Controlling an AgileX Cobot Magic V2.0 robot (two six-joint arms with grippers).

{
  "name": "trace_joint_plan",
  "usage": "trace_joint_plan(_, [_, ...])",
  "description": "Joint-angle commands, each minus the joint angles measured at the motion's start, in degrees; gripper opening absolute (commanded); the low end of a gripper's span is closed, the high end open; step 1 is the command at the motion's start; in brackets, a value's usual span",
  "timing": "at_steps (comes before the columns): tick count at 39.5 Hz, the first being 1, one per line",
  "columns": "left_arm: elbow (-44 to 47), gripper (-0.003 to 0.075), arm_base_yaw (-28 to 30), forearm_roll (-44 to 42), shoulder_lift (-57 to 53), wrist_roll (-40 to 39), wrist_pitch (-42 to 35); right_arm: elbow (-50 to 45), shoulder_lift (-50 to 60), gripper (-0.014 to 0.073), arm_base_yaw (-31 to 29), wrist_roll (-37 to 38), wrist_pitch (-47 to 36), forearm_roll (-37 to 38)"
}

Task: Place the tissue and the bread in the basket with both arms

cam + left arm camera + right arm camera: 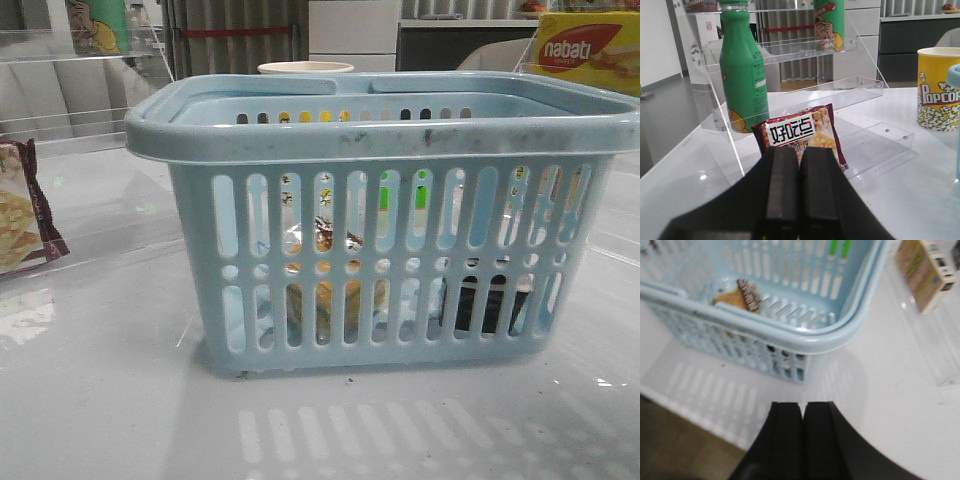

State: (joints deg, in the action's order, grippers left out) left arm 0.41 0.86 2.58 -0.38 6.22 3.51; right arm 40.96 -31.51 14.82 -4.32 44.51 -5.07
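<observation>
The basket (pixel 380 130) stands on the white worktop (pixel 100 400), and both goods appear to lie inside it. Through the front slots the bread (pixel 322 290) shows as a golden-brown mass in clear wrap on the basket floor, left of centre. The tissue (pixel 488 305) shows as a small dark pack low at the right end. The right wrist view confirms the bread in the basket, with its dark label band up; the tissue is not seen from there.

The left tool (pixel 799 165) has its fingers pressed together with nothing between them, and it faces a cracker packet (pixel 800 132) and a green bottle (pixel 742 75) on a clear shelf. The right tool (pixel 802 425) is likewise closed and bare, outside the basket over the worktop.

Judging by this, the loading looks finished.
</observation>
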Motion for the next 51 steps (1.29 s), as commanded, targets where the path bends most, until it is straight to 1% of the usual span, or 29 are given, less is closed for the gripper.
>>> trace_joint_plan(1, [-0.09,0.0092,-0.39,0.61,-1.02,-0.1,-5.07,-3.52,4.61,0.0058,-4.66,-0.35,-13.2,0.56])
trace_joint_plan(5, [-0.09,0.0092,-0.39,0.61,-1.02,-0.1,-5.07,-11.91,10.94,0.0058,-8.79,-0.35,-25.01,0.56])
trace_joint_plan(10, [-0.09,0.0092,-0.39,0.61,-1.02,-0.1,-5.07,-21.35,19.06,0.0058,-12.3,-0.35,-35.39,0.56])
trace_joint_plan(15, [-0.09,0.0092,-0.39,0.61,-1.02,-0.1,-5.07,-30.05,25.29,0.0058,-13.98,-0.35,-41.36,0.56])
trace_joint_plan(20, [-0.09,0.0092,-0.39,0.61,-1.02,-0.1,-5.07,-36.99,30.0,0.0058,-15.19,-0.35,-45.17,0.56])
trace_joint_plan(25, [-0.09,0.0092,-0.39,0.61,-1.02,-0.1,-5.07,-42.93,33.34,0.0058,-15.85,-0.3,-46.98,0.56])
trace_joint_plan(27, [-0.09,0.0092,-0.39,0.61,-0.91,-0.1,-5.07,-42.48,33.11,0.0058,-15.85,-0.3,-44.51,0.56])
trace_joint_plan(51, [-0.09,0.0092,-0.39,0.61,-0.91,-0.1,-5.07,-42.66,33.12,0.0058,-15.12,-0.3,-46.14,0.56])
